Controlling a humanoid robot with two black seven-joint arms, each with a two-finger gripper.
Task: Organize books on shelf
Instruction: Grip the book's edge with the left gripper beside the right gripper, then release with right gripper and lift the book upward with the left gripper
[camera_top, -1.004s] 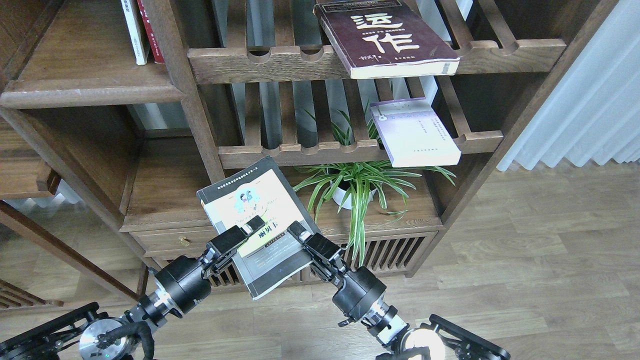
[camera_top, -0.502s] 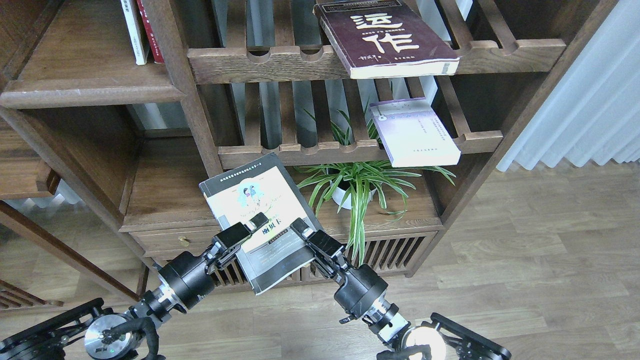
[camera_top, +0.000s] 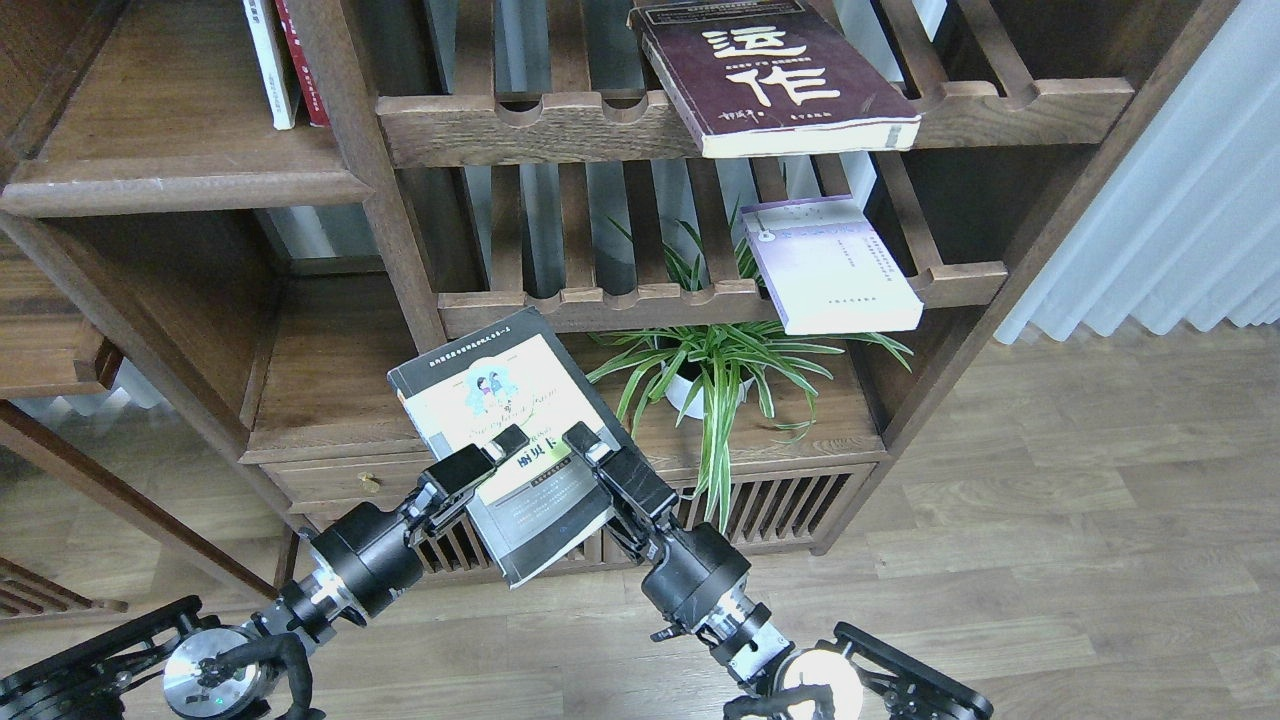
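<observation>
Above the maroon book (camera_top: 775, 80), its far edge runs off our frame's top. Left of it, two upright books (camera_top: 283, 60) are cropped, titles unreadable to us.

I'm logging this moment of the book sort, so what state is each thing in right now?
Black-grey book: held in the air between both grippers, tilted.
Left gripper: shut on its left edge.
Right gripper: against its right edge; grip unclear.
Maroon book: flat on the upper slatted rack, overhanging.
Lavender book: flat on the lower rack, overhanging.
</observation>
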